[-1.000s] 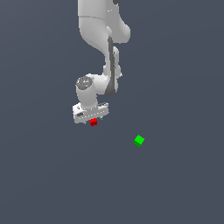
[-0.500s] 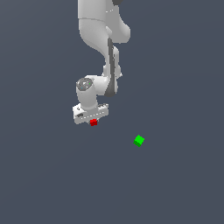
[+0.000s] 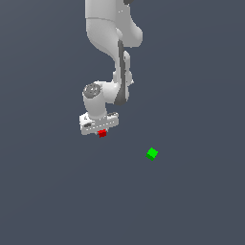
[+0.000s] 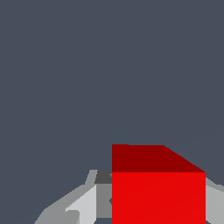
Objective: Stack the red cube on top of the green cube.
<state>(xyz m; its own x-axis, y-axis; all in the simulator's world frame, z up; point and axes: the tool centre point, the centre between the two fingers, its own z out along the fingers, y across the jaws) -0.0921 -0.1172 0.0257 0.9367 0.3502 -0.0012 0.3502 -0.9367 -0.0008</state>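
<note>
We see our hand (image 3: 101,130) clamped on the red cube (image 3: 102,133), its fingers (image 4: 81,205) pressed against the cube's sides in the wrist view. The green cube (image 3: 152,153) sits on the bench (image 3: 191,201), well apart toward the exterior view's right.

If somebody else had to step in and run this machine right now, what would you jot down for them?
Gripper: around the red cube; in the wrist view the cube sits between the fingers, apparently gripped, though contact cannot be confirmed.
Green cube: alone on the gray floor, toward the exterior view's right of the gripper and well apart from it.
Done: the red cube has been reached.
Left: carry the red cube over the green cube, set it on top, release.
</note>
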